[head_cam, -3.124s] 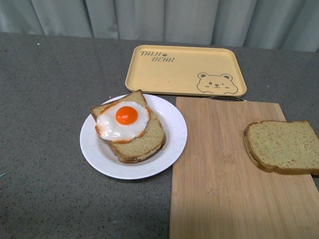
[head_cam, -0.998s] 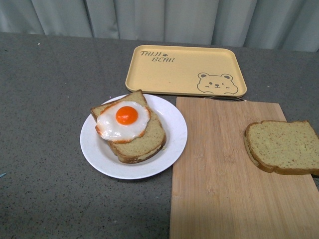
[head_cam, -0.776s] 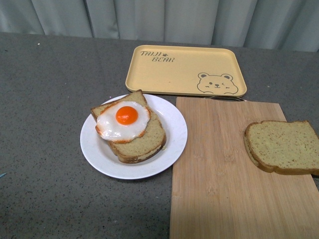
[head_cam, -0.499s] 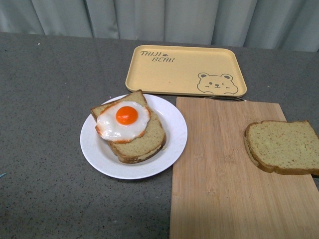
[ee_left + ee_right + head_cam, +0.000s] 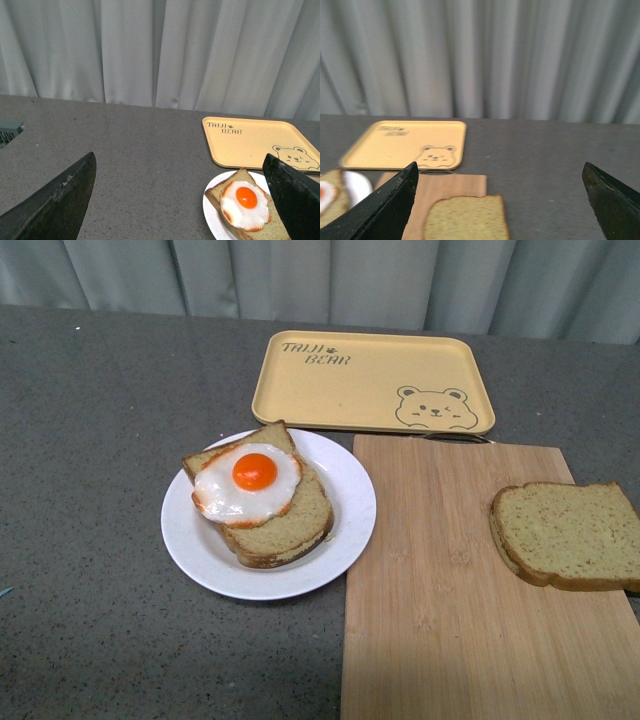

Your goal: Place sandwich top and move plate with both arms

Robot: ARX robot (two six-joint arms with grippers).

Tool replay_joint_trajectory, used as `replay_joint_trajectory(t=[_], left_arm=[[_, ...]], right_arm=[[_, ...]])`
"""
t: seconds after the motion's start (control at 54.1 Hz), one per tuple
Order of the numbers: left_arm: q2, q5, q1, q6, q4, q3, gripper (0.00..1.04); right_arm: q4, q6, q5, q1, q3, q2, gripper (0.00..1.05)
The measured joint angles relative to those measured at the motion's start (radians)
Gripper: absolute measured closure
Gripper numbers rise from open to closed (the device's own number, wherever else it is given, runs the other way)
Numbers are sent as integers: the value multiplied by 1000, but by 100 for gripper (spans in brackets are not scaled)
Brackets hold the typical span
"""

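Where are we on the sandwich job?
Done: nothing visible yet. The sandwich top lies bare on the cutting board, apart from the plate, where the fried egg sits uncovered on its bread slice. In hand: nothing; the left claw and right claw are both open and empty. Left: set the top over the egg, then move the plate with both arms.

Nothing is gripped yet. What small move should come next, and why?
Probably lower the right gripper, its jaws wide open, toward the sandwich top on the cutting board. That slice lies bare on the robot's right side, untouched, while the egg-topped slice on the plate has nothing over it.
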Motion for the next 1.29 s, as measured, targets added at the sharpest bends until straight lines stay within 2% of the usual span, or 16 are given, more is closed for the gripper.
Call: replay_joint_trajectory(t=[0.055, 0.129, 0.24, 0.333, 0.425, 0.684, 0.795, 0.961, 1.128, 1.294], left_arm=[[0, 0, 0, 0, 0, 0, 7], [0, 1, 0, 0, 0, 0, 7], [0, 0, 0, 0, 0, 0, 7], [0, 0, 0, 0, 0, 0, 7], [0, 0, 0, 0, 0, 0, 7], [0, 1, 0, 0, 0, 0, 7], [0, 1, 0, 0, 0, 0, 7], [0, 1, 0, 0, 0, 0, 7], [0, 1, 0, 0, 0, 0, 7], [0, 1, 0, 0, 0, 0, 7]], right_arm=[[44, -25, -19, -27, 5, 97, 9], [142, -27, -112, -97, 16, 265, 9], [360, -1, -303, -234, 93, 635, 9], [439, 29, -392, -294, 172, 886, 9], [432, 64, -463, -327, 242, 1077, 9], [215, 159, -760, -394, 513, 1546, 9], [154, 171, -820, -398, 572, 1624, 9], [113, 180, -838, -398, 637, 1726, 9], [92, 248, -888, -371, 712, 1832, 9], [93, 298, -891, -334, 768, 1935, 44]])
